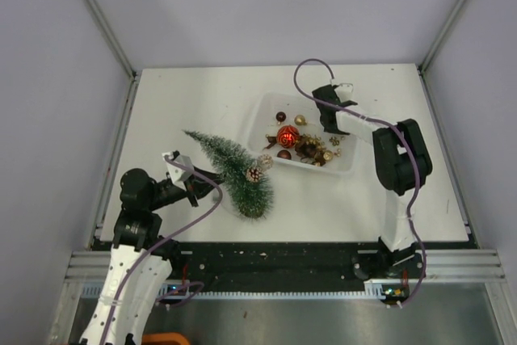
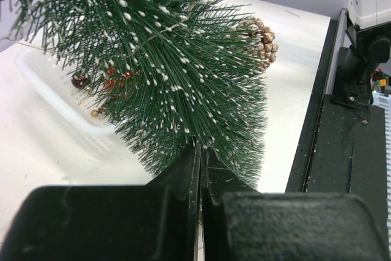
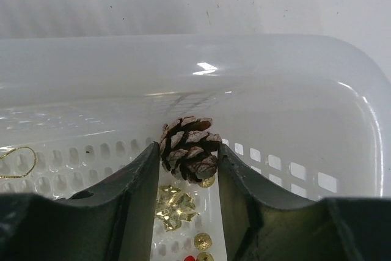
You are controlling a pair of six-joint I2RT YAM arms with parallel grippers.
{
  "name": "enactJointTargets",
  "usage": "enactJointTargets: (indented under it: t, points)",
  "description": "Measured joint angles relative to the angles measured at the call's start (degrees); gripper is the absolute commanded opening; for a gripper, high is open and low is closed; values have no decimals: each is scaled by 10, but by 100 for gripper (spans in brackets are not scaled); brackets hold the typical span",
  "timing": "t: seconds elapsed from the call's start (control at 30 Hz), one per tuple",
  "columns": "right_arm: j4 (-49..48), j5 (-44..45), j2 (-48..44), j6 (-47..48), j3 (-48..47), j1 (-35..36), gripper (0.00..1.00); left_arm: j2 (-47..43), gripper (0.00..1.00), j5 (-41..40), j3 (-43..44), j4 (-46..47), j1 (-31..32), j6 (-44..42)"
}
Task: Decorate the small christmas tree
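Logging progress, we see the tree (image 1: 234,169) tilted on the surface (image 1: 178,103), two cones (image 1: 254,174) on it. Left claw (image 2: 200,151) is shut at its bristles; right claw (image 3: 188,151) pinches a pinecone (image 3: 189,142) in the tray (image 3: 244,53); baubles (image 1: 287,136) remain.

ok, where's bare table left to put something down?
Bare table: the near patch between small christmas tree and right arm, in front of the tray; also the far strip behind both. Crowded: inside the tray, right tool pinching a pinecone, and near-left, where the left tool meets the tree.
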State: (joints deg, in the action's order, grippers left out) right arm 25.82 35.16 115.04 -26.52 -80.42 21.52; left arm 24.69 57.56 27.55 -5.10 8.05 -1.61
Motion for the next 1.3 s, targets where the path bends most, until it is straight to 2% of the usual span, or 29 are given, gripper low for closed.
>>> enactJointTargets:
  t: [0.1, 0.4, 0.53, 0.63, 0.83, 1.0, 1.13, 1.3]
  points:
    - [2, 0, 0, -1, -5, 0, 28, -6, 0, -5, -2, 8, 0, 21]
    - [-6, -26, -31, 0, 18, 7, 22, -10, 0, -27, -2, 20, 2, 74]
    - [-7, -53, -129, -1, 73, 24, 21, -16, 0, -36, -3, 21, 2, 90]
    - [-6, -81, -257, -9, 132, 51, 22, -28, 0, -42, -7, 21, 3, 98]
    - [-42, -211, -551, -64, 285, 136, 21, -46, 0, -54, -19, 21, 3, 114]
    - [-99, -290, -718, -149, 440, 225, 20, -55, 0, -65, -23, 21, 3, 123]
    - [-125, -295, -774, -202, 524, 337, 19, -55, 0, -74, -26, 21, 3, 127]
    - [-208, -270, -728, -222, 530, 414, 18, -58, 0, -77, -26, 21, 3, 127]
